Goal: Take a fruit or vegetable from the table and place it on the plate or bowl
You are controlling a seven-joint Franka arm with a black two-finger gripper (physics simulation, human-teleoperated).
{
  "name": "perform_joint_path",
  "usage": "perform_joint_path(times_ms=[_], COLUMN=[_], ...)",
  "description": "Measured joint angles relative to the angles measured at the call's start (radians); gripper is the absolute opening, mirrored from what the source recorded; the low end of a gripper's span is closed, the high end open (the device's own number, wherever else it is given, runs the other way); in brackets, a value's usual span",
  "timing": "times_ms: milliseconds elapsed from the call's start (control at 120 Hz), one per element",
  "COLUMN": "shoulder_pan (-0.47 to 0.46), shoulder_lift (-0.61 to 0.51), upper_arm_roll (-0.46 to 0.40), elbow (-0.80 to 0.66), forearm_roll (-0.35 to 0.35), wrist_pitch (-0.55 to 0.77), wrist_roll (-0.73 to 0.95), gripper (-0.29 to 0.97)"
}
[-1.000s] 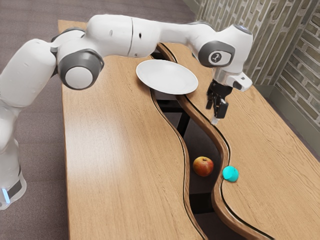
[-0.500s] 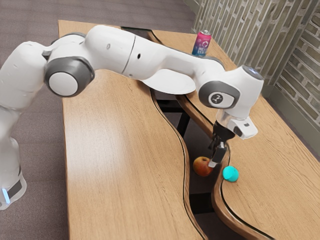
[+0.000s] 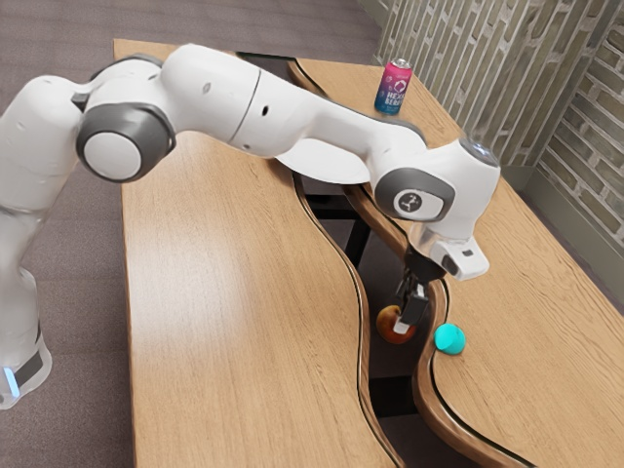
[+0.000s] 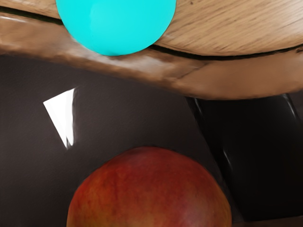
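apple (image 3: 390, 327): lower mid-right of ext. view, in the dark gap btw two wood halves of the surface (image 3: 224, 292). Wrist view has it (image 4: 149, 189) right under the hand.
tool (image 3: 411, 320): released, fingers apart, nothing held; over apple's right side.
teal ball (image 3: 449, 338): just right of tool, on surface edge.
handling: prob. firm, smooth, light-ish; round, so may roll/slip. Pinch across widest middle.
change: vs 0.5 s ago tool is lower & a bit left, now overlapping apple.

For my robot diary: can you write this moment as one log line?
phase: pre-grasp | pincer: down at round red-yellow apple in dark gap | small teal ball: on light wooden table edge near apple
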Motion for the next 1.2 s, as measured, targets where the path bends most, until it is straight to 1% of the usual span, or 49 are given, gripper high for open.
perform_joint_path(times_ms=[400,442,542,583,642,767,817,900,1000,1108,1150,1200], shoulder_pan=[0.005,0.005,0.005,0.006,0.006,0.006,0.005,0.005,0.007,0.010,0.025,0.053], shoulder_lift=[0.043,0.044,0.048,0.049,0.044,0.005,-0.018,-0.042,-0.056,-0.058,-0.057,-0.052], upper_arm_roll=[0.000,0.000,0.000,0.000,0.000,0.016,0.050,0.138,0.284,0.436,0.471,0.494], elbow=[0.000,0.000,0.000,0.000,0.000,0.008,0.049,0.113,0.167,0.182,0.183,0.184], forearm_roll=[-0.004,-0.005,-0.005,-0.004,-0.001,0.008,0.011,0.014,0.015,0.013,0.012,0.011], wrist_pitch=[0.026,0.028,0.031,0.032,0.034,0.032,0.031,0.027,0.009,-0.003,-0.005,-0.006], wrist_roll=[0.011,0.012,0.013,0.014,0.014,0.014,0.015,0.018,0.025,0.034,0.037,0.041], gripper=[0.67,0.63,0.43,0.38,0.35,0.33,0.33,0.34,0.34,0.34,0.34,0.34])
